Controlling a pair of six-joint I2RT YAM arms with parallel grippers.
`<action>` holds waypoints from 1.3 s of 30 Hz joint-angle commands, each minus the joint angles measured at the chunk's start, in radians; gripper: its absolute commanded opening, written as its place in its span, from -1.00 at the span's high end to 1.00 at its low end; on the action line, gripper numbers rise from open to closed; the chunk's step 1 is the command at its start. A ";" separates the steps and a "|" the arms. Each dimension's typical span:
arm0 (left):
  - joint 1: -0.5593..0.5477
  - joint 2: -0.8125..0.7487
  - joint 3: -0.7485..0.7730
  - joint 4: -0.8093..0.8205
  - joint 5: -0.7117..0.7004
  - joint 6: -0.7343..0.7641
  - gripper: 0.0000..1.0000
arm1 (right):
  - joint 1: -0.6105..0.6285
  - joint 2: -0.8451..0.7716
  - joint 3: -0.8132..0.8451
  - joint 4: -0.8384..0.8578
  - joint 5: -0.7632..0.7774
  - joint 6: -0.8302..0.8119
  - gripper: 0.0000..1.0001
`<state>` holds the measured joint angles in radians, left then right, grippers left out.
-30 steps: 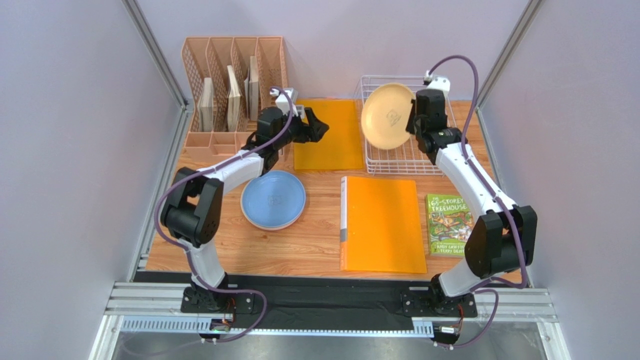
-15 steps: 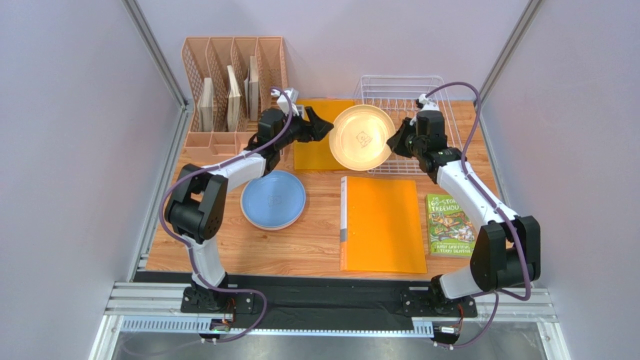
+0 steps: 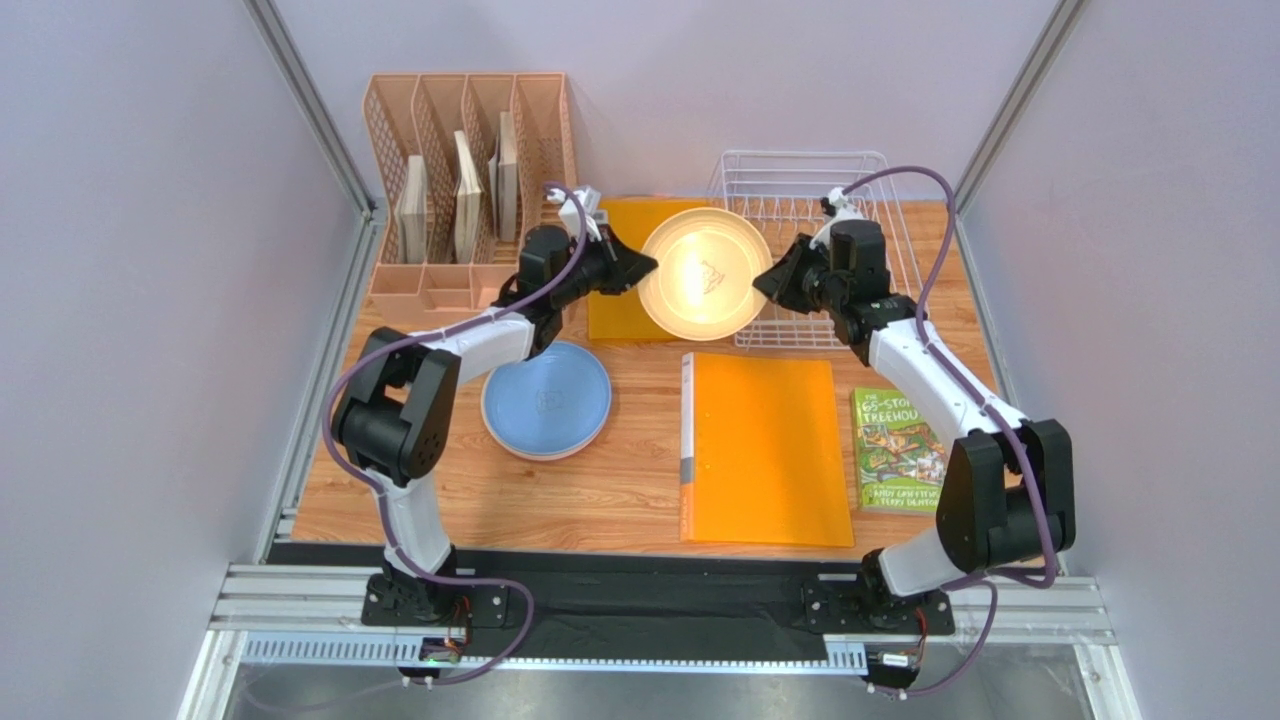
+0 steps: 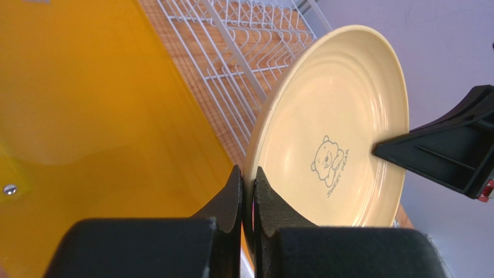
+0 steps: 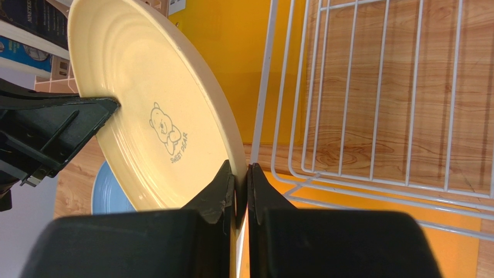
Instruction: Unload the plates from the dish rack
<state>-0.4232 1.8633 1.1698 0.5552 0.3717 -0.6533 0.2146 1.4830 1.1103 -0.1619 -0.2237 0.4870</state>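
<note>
A beige plate (image 3: 703, 273) with a small bear mark hangs tilted in the air between both arms, left of the white wire dish rack (image 3: 864, 173). My left gripper (image 3: 643, 267) is shut on its left rim, which is pinched between the pads in the left wrist view (image 4: 248, 174). My right gripper (image 3: 766, 282) holds the opposite rim, its jaws close around the edge (image 5: 239, 171). The plate's face (image 4: 342, 133) (image 5: 145, 98) shows in both wrist views. A light blue plate (image 3: 547, 399) lies flat on the table at front left. The rack (image 5: 268, 58) (image 4: 233, 46) shows no plates.
A peach slotted organizer (image 3: 466, 165) with books stands at the back left. One orange folder (image 3: 616, 308) lies under the held plate, a larger one (image 3: 766, 450) in front. A green book (image 3: 899, 447) lies at the right.
The right arm carried the beige plate leftward out of the rack toward the left arm. The left gripper, open before, has shut on the plate's left rim.
</note>
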 commanded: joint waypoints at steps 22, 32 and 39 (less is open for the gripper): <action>0.009 -0.809 -0.493 -0.675 -0.769 0.034 1.00 | -0.011 -0.029 0.089 -0.050 0.142 -0.105 -0.67; 0.009 -0.990 -0.647 -0.725 -0.870 0.024 1.00 | -0.015 -0.009 0.095 -0.056 0.149 -0.113 -0.67; 0.009 -0.984 -0.690 -0.727 -0.830 -0.012 1.00 | -0.015 -0.015 0.094 -0.057 0.145 -0.113 -0.67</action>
<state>-0.4152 0.8879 0.5018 -0.1799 -0.4686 -0.6292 0.2035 1.4731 1.1683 -0.2337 -0.0875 0.3912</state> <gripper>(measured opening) 0.030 0.833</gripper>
